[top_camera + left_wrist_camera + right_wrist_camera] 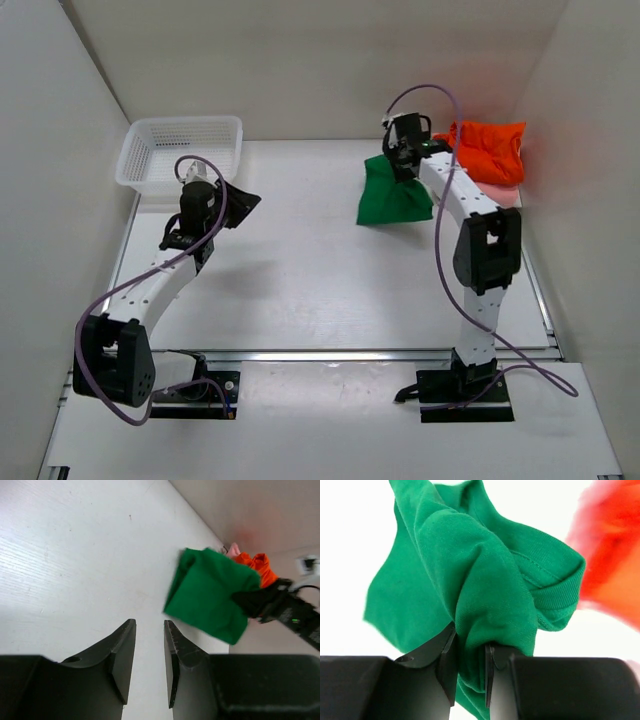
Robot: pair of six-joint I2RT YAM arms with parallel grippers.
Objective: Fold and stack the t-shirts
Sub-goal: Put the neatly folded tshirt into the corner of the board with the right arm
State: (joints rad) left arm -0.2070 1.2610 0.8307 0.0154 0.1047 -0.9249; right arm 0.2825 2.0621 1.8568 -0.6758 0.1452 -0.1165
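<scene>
My right gripper (403, 162) is shut on a bunched fold of the bright green t-shirt (393, 201), which hangs from it at the back right of the table. In the right wrist view the green cloth (470, 565) fills the gap of the gripper (470, 641). The bright orange t-shirt (490, 150) lies crumpled just right of it, on the pale pink t-shirt (506, 197), of which only an edge shows. My left gripper (240, 204) is open and empty above the table at the left; in its own view (150, 625) it faces the green shirt (210, 595) from afar.
A white mesh basket (180, 150) stands at the back left, just behind my left gripper. White walls close in the table on the left, back and right. The right arm (485, 245) reaches along the right side.
</scene>
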